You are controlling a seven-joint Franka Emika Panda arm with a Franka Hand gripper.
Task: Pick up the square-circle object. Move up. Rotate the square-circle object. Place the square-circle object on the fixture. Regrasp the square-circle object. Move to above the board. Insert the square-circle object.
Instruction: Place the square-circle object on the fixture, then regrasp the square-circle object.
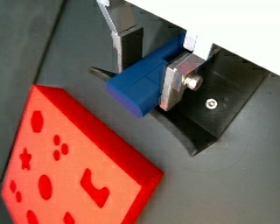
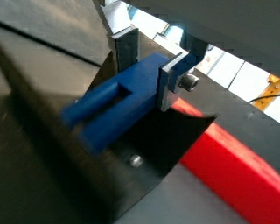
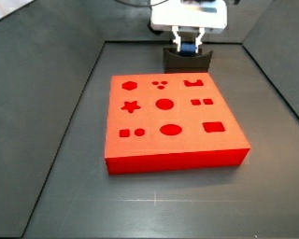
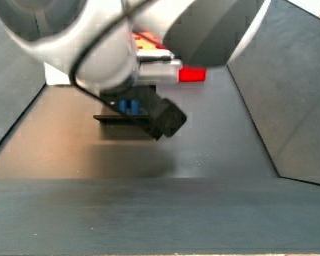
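Note:
The square-circle object (image 1: 136,87), a blue peg, lies lengthwise between my fingers, and its end sticks out past them in both wrist views (image 2: 101,109). My gripper (image 1: 150,80) is shut on it, with a silver finger (image 1: 178,79) pressed to its side. It sits right over the dark fixture (image 1: 213,109), low against it; I cannot tell if the peg touches the fixture. In a side view the gripper (image 3: 190,42) hangs over the fixture (image 3: 187,62) just behind the red board (image 3: 171,121). The peg shows between the fingers there.
The red board (image 1: 73,166) with its shaped holes lies beside the fixture on the dark floor. Dark side walls (image 3: 271,84) slope up around the work area. The arm's bulky body (image 4: 123,40) blocks much of one side view.

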